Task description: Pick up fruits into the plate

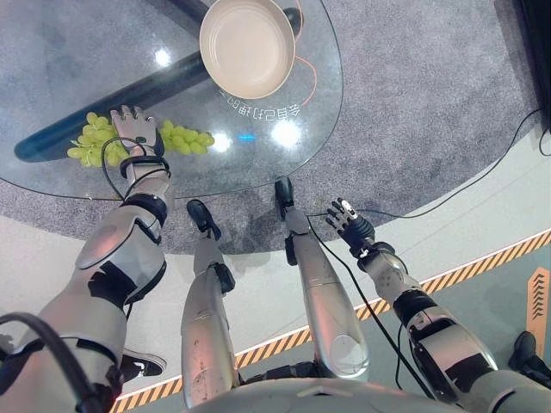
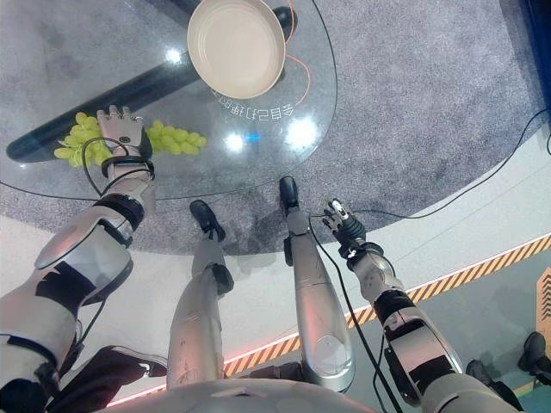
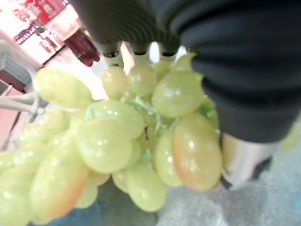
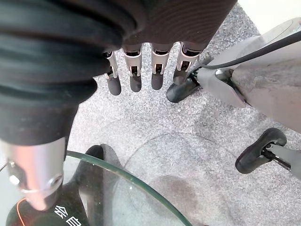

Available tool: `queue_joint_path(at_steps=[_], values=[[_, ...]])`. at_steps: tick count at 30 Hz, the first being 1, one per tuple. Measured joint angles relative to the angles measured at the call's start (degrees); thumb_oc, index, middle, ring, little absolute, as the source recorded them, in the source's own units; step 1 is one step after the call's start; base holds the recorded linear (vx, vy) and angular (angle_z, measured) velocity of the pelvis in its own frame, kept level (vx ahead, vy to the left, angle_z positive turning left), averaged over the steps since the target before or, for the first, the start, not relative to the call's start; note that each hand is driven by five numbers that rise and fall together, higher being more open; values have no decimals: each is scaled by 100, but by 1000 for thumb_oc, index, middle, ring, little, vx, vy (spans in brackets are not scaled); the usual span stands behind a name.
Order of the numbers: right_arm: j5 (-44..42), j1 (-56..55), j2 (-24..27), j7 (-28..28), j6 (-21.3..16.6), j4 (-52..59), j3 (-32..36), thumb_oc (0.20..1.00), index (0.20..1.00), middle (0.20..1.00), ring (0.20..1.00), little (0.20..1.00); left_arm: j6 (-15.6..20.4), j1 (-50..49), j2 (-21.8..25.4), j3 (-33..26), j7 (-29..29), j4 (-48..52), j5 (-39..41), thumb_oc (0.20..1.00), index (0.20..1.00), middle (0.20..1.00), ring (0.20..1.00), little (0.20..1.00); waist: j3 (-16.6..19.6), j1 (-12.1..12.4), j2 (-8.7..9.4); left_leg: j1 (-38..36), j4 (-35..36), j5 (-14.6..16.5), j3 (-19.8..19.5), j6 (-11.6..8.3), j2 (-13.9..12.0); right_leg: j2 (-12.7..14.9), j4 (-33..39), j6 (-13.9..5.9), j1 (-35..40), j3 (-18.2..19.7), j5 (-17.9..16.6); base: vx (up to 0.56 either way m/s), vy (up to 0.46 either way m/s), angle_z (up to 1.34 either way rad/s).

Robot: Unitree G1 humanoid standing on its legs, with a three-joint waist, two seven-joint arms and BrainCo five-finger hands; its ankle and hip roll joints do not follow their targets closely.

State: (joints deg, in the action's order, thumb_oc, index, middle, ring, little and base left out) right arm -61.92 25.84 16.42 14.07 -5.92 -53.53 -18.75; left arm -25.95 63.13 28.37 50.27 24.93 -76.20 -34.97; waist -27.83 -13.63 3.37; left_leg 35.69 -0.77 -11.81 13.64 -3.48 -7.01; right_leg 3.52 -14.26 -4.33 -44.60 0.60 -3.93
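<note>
A bunch of green grapes lies on the round glass table, near its front left edge. My left hand grips the bunch around its middle, fingers curled over it and pointing away from me. In the left wrist view the grapes press close under the palm, with the thumb alongside them. The cream plate stands empty near the right edge of the table, right of the grapes. My right hand hangs just off the table's front edge, its fingers relaxed and holding nothing.
A dark bar of the table's base shows through the glass. A thin orange cord loops beside the plate. Grey carpet surrounds the table. A yellow-and-black striped line crosses the floor at the right.
</note>
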Motion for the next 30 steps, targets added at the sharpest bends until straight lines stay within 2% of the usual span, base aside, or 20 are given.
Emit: queue_joint_path(at_steps=[5, 10, 13, 17, 22, 26, 28, 30], values=[[10, -28, -5, 12, -5, 29, -4, 1000, 1000, 1000, 1000, 1000, 756, -57, 218, -170, 172, 384, 1034, 200, 200, 200, 200, 200, -2, 84, 2, -223, 5, -1, -10, -1, -1, 0, 22, 5, 239, -16, -3, 0, 0, 0], [14, -59, -26, 0, -20, 81, 2, 1000, 1000, 1000, 1000, 1000, 1364, -267, 399, -399, 158, 1068, 1678, 200, 200, 200, 200, 200, -9, 196, -12, -556, 18, 4, -146, -17, -5, 14, 139, -1, 694, -153, 5, 26, 29, 10], [26, -113, -45, -24, -15, 87, 6, 1000, 1000, 1000, 1000, 1000, 1541, -436, 484, -629, 95, 1510, 1906, 200, 200, 200, 200, 200, -22, 375, -34, -790, 53, 2, -176, -19, -2, 24, 200, -2, 971, -192, 7, 37, 36, 5], [73, -239, -43, -105, -24, 265, 52, 1000, 1000, 1000, 1000, 1000, 1703, -716, 678, -1010, 41, 2007, 2112, 200, 200, 200, 200, 200, -77, 465, -129, -1109, 246, -65, -280, -27, 6, 31, 379, -8, 1350, -331, 9, 52, 46, 14], [259, -471, -27, -126, -26, 312, 101, 1000, 1000, 1000, 1000, 1000, 1961, -1099, 826, -1458, -115, 2537, 2489, 200, 200, 200, 200, 200, -208, 610, -364, -1663, 457, -121, -403, -51, 12, 35, 615, -1, 2025, -523, 4, 91, 49, 15], [367, -703, 25, -117, -47, 528, 130, 1000, 1000, 1000, 1000, 1000, 2320, -1386, 1089, -1743, -540, 3122, 2942, 200, 200, 200, 200, 200, -227, 680, -405, -2144, 581, -100, -477, -81, 11, 21, 879, -3, 2610, -612, 5, 114, 48, 11], [650, -855, 46, -110, -174, 848, 170, 1000, 1000, 1000, 1000, 1000, 2449, -1563, 1246, -1905, -834, 3592, 3215, 200, 200, 200, 200, 200, -226, 695, -413, -2269, 580, -92, -498, -90, 12, 20, 966, -2, 2800, -644, 2, 115, 21, 9], [1283, -1039, 147, -174, -344, 1435, 101, 1000, 1000, 1000, 1000, 1000, 2510, -1791, 1393, -2022, -1250, 4223, 3643, 200, 200, 200, 200, 200, -224, 721, -425, -2441, 581, -69, -570, -114, 4, 20, 1057, -2, 3057, -748, 2, 115, -12, 16]])
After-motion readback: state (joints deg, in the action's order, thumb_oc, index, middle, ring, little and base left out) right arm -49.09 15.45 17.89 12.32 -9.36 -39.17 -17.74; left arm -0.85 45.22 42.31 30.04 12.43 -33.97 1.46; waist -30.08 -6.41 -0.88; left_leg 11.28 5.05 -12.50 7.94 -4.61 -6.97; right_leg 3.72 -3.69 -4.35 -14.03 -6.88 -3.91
